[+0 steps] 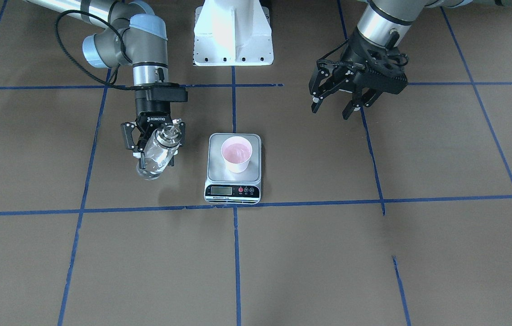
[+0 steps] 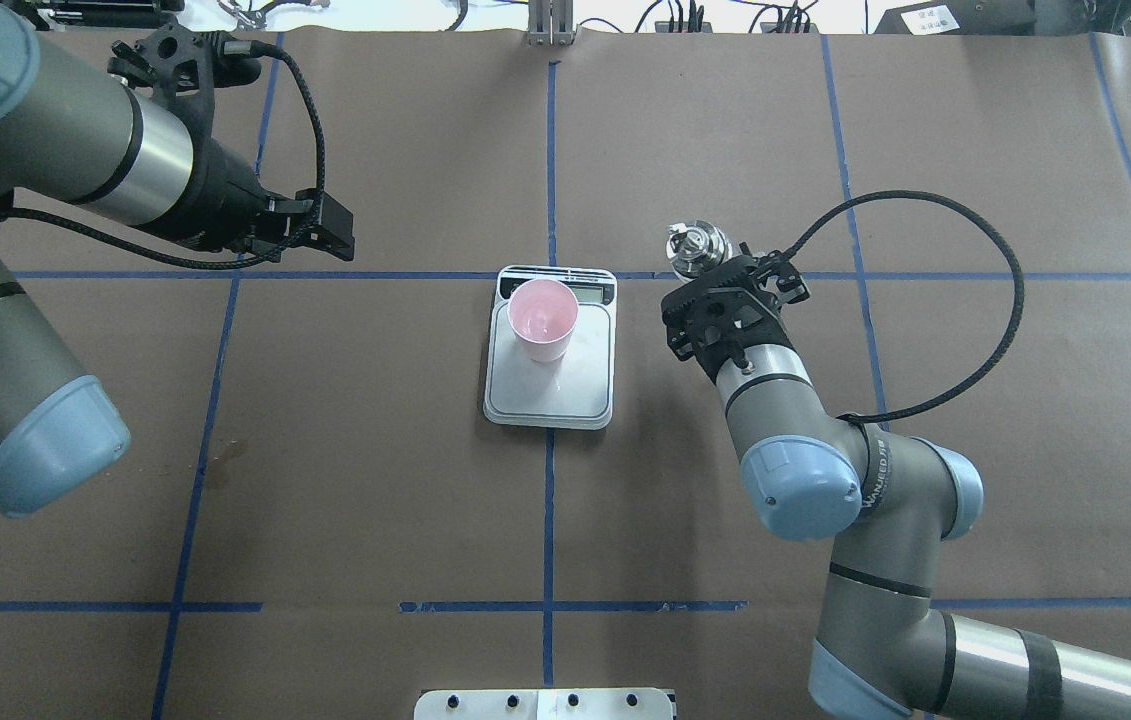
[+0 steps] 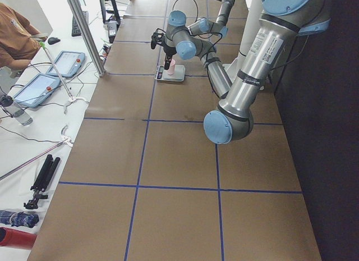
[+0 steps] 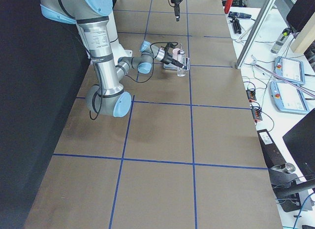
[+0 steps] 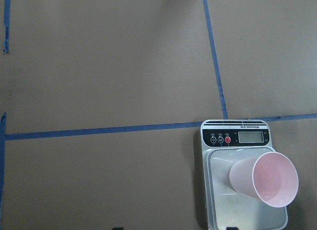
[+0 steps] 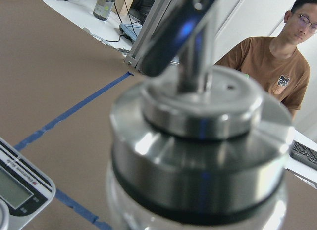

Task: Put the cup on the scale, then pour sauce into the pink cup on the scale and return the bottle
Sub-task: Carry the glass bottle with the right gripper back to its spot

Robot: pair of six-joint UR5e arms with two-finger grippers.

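Note:
The pale pink cup stands upright on the steel platform of the scale, near its display end; it also shows in the overhead view and the left wrist view. My right gripper is shut on the clear glass bottle, beside the scale and apart from it. The bottle's silver pourer cap points up and fills the right wrist view. I cannot tell whether the bottle's base touches the table. My left gripper is open and empty, raised on the scale's other side.
The robot's white base stands behind the scale. Blue tape lines cross the brown table. An operator sits past the table's far edge, with tablets and cables there.

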